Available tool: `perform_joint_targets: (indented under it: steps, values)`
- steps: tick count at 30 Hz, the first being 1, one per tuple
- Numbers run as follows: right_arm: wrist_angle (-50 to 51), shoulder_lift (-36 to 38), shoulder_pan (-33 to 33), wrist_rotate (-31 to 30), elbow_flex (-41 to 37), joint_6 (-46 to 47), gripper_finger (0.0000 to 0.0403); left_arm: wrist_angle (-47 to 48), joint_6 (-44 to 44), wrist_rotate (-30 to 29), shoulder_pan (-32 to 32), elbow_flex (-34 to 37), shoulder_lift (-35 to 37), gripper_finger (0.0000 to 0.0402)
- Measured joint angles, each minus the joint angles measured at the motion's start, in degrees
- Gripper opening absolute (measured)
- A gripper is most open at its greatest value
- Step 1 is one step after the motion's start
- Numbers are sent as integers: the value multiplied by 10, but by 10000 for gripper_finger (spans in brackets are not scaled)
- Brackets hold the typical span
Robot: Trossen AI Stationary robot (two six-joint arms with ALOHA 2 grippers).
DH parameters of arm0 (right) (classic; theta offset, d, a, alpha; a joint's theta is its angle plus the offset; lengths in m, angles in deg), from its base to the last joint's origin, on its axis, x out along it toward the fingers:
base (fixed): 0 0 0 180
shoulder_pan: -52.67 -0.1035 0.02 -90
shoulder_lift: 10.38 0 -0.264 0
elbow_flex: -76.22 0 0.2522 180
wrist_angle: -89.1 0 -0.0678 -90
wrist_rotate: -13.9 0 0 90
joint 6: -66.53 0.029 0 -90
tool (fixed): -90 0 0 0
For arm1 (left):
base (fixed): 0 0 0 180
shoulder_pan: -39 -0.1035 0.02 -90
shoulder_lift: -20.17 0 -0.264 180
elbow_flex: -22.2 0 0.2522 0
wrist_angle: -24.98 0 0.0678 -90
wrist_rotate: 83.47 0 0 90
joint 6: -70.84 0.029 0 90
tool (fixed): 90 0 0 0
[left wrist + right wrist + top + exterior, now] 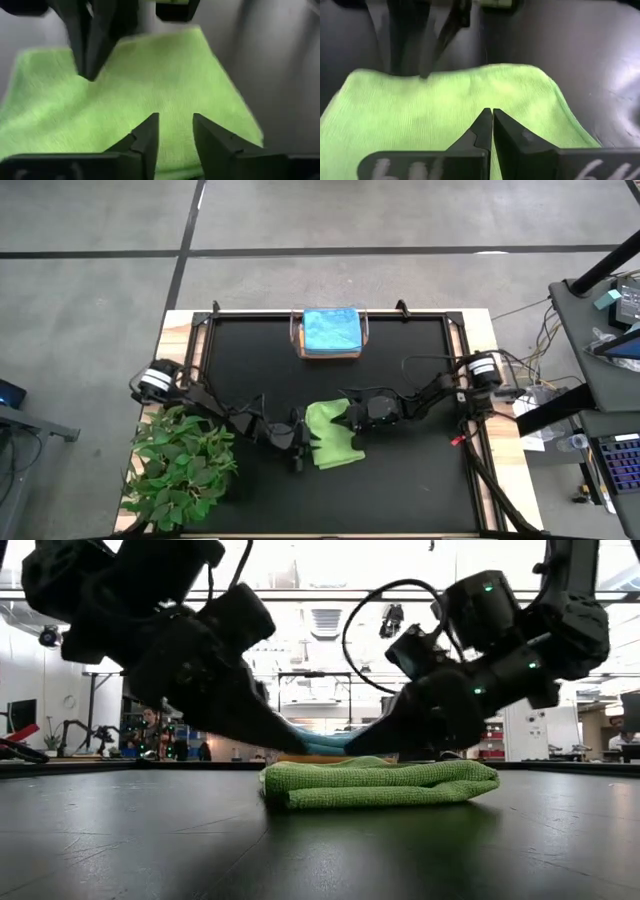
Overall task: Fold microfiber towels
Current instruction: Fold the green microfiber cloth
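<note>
- Black table [420, 470] carries everything.
- Lime green towel [333, 436], folded, lies between the left gripper [299, 442] and right gripper [350, 416].
- Clear bin [331, 333] stands well beyond both grippers.
- Leafy plant [180, 470] sits beside the left arm.

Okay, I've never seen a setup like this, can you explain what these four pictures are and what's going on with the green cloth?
This is a robot with two dark arms at a black table, each ending in a two-finger gripper. One picture looks straight down from above, one looks level across the tabletop, and two come from cameras on the arms' wrists.

A lime green towel, already folded over, lies near the middle. The left gripper is over it with its fingers a little apart and nothing between them. The right gripper is shut, its tip against the towel; it does not appear to pinch any cloth.

At the far edge a clear bin holds a blue towel. A leafy plant sits by the left arm.
</note>
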Motion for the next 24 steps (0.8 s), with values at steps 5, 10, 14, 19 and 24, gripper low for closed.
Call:
perform_joint_targets:
  steps: [5,10,14,19,24]
  values:
    - [-9,-28,1,-13,21,1,9,2,-29,40,4,-8,-27,52]
    - [-3,-26,10,-63,19,9,9,-13,-60,80,4,-20,-61,7]
    - [-1,-25,24,-75,14,11,9,-24,-75,94,3,-22,-67,4]
    - [7,-30,37,-76,9,14,9,-22,-75,96,3,-18,-63,5]
    - [16,-30,50,-95,7,9,9,-18,-76,97,3,-18,-63,5]
